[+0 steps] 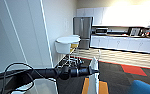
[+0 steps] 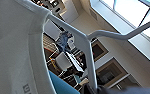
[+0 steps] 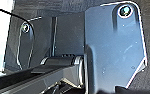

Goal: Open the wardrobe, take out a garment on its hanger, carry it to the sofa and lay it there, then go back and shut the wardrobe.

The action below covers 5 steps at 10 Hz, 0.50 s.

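Garment (image 1: 94, 75): white T-shirt, hanging edge-on from the end of the left arm, which reaches across the head view from the wardrobe side. Thin fabric falls straight down below the left pincer (image 1: 92, 70), so its long axis is vertical, the weight directly under the grip.

Hanger (image 2: 87, 47): thin white, seen close in the left wrist view, one bar running down toward the wrist, the curved hook (image 2: 121, 35) branching away toward the bright window. Shirt collar and shoulder (image 2: 18, 45) drape over it beside the bar. Left pincer closed on the hanger, as far as I can judge (the fingers themselves are hard to make out; the grip is read from the hanger standing steady at the arm's tip).

Sofa (image 1: 146, 88): bright blue corner, low and off to the far side of the garment from the wardrobe. Left arm is plainly the nearer one, carrying the load. Judgement: carry step under way, garment not yet over the seat.

Wardrobe (image 1: 18, 32): tall white panels close alongside the left arm.

Right pincer: cannot tell its state from the right wrist view, dark carpet (image 3: 66, 7) beneath.

Beyond the garment: white chair (image 1: 66, 45), steel fridge (image 1: 83, 31), kitchen counter (image 1: 126, 42), orange carpet patch (image 1: 103, 87).
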{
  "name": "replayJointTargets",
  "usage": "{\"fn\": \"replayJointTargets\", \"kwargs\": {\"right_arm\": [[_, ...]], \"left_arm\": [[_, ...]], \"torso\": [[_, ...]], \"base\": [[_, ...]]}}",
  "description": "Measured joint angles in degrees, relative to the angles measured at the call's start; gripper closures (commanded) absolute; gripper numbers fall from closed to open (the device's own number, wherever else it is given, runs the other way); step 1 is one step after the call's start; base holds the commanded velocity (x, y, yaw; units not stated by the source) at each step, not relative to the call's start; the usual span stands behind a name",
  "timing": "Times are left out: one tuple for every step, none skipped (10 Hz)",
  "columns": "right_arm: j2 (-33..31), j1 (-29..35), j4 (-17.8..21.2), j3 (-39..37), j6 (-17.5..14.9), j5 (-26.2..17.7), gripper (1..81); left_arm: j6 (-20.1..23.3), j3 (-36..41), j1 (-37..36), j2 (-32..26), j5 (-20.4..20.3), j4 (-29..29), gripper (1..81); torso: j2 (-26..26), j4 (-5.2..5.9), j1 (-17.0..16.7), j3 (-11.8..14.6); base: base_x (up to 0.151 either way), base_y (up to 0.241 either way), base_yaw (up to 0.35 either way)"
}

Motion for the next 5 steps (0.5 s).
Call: {"fn": "replayJointTargets", "kwargs": {"right_arm": [[-0.01,-0.02,0.00,0.00,0.00,0.00,1.0],[-0.01,-0.02,0.00,0.00,0.00,0.00,1.0],[-0.01,-0.02,0.00,0.00,0.00,0.02,1.0],[-0.01,-0.02,0.00,0.00,0.00,0.02,1.0],[-0.01,-0.02,0.00,0.00,0.00,-0.02,1.0]], "left_arm": [[0.00,0.11,-0.02,0.04,-0.02,0.00,81.1],[0.00,0.27,0.00,-0.09,-0.02,0.00,81.1],[-0.02,0.27,0.00,-0.30,0.00,0.00,81.1],[-0.02,0.40,-0.02,-0.74,0.02,0.00,81.1],[0.00,0.51,0.00,-0.74,-0.02,0.00,81.1]], "torso": [[0.00,0.00,0.00,0.00],[0.00,0.00,0.00,0.00],[0.00,0.00,0.00,0.00],[0.00,0.00,0.00,0.00],[0.00,0.00,0.00,0.00]], "base": [[0.000,0.000,-0.234],[0.000,0.000,-0.233],[0.000,0.000,-0.233],[0.000,0.000,-0.233],[0.000,0.000,-0.234]]}}
